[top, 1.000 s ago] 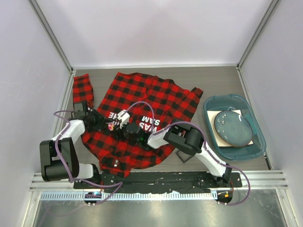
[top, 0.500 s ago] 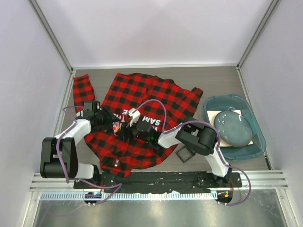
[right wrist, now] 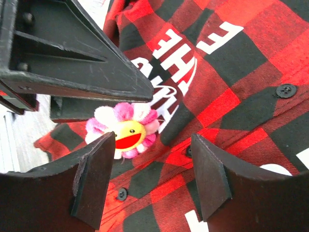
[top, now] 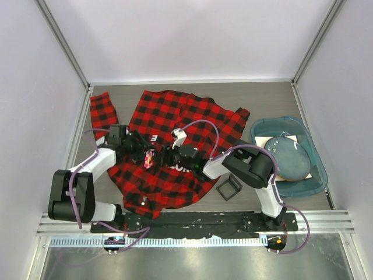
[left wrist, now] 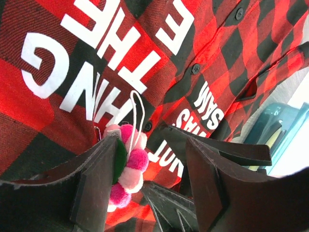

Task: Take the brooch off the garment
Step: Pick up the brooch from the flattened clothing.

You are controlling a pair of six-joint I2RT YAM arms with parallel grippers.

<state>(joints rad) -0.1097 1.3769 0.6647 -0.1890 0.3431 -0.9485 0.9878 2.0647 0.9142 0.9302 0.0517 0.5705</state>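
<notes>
The red-and-black check shirt (top: pixel 175 119) lies spread on the table with its white lettering (left wrist: pixel 87 72) facing up. The pink flower brooch (top: pixel 149 158) has a yellow smiling centre (right wrist: pixel 126 131). My left gripper (top: pixel 140 153) is open over the lettering. The brooch (left wrist: pixel 126 166) rests with its green back against the inner face of its left finger (left wrist: pixel 96 183), with a wide gap to the other finger. My right gripper (top: pixel 162 157) faces it from the right, open (right wrist: pixel 152 140), with the brooch just beyond its left fingertip. I cannot tell whether the brooch is still pinned to the shirt.
A black square frame (top: pixel 229 188) lies on the table by the shirt's right hem. A teal tub (top: pixel 317 175) holding a grey round plate (top: pixel 287 157) stands at the right. White walls enclose the table on three sides.
Both grippers and the brooch between them have shifted to the right over the shirt. The right arm has drawn back, uncovering the black square frame.
</notes>
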